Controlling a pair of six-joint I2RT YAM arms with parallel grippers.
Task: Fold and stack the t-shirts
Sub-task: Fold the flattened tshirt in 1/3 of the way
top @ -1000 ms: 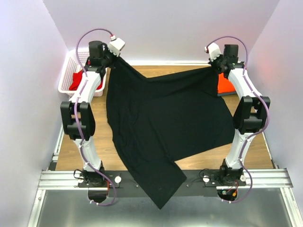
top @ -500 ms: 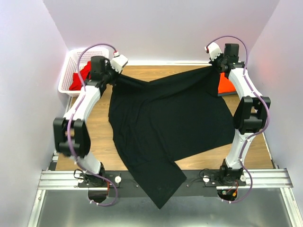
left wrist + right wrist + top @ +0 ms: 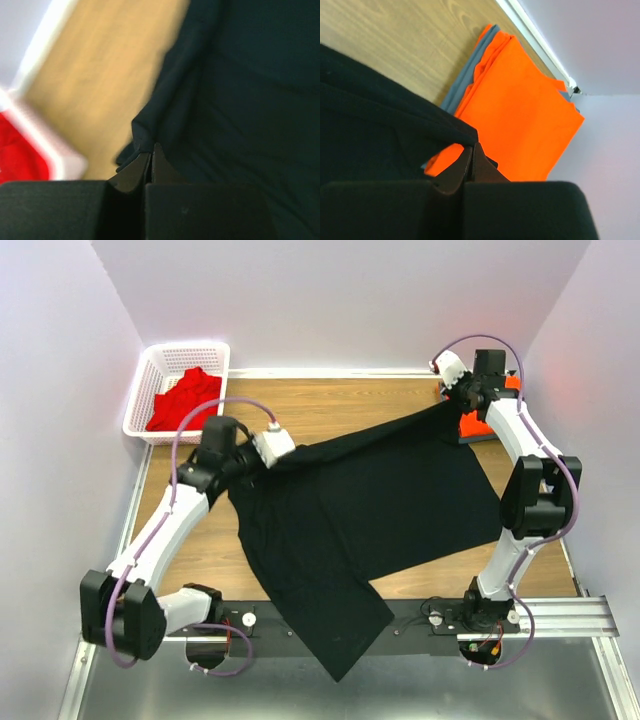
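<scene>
- While the left gripper (image 3: 151,150) has its jaws pressed together, a fold of the black shirt (image 3: 240,100) is pinched between the tips. The top view puts this grip (image 3: 262,460) over the left-middle of the table (image 3: 350,405).
- Right gripper (image 3: 472,147): jaws likewise closed tight, on a bunched edge of the black shirt (image 3: 365,120). In the top view it (image 3: 450,400) sits over the table's far-right corner.
- Black shirt (image 3: 370,500): held between the two grips, its upper edge slanting from the table's left-middle up to the far right.
  - Most of the cloth lies spread over the middle of the table.
  - One end hangs past the table's near edge, across the rail (image 3: 560,615) between the arm bases.
- Orange shirt (image 3: 520,105): folded flat at the table's far-right corner, just beyond the right gripper and close to the back wall (image 3: 340,300).
  - It is partly hidden by the arm in the top view (image 3: 472,425).
  - A grey cloth (image 3: 462,82) shows beneath its edge in the right wrist view.
- Red shirt (image 3: 185,398): crumpled inside the white basket (image 3: 135,410) at the table's far-left corner, well apart from the left gripper.
- The left wrist view is blurred. Bare wood of the table (image 3: 90,75) shows beside the black shirt, and the basket (image 3: 50,145) and red shirt (image 3: 17,150) are a smear at the left.
</scene>
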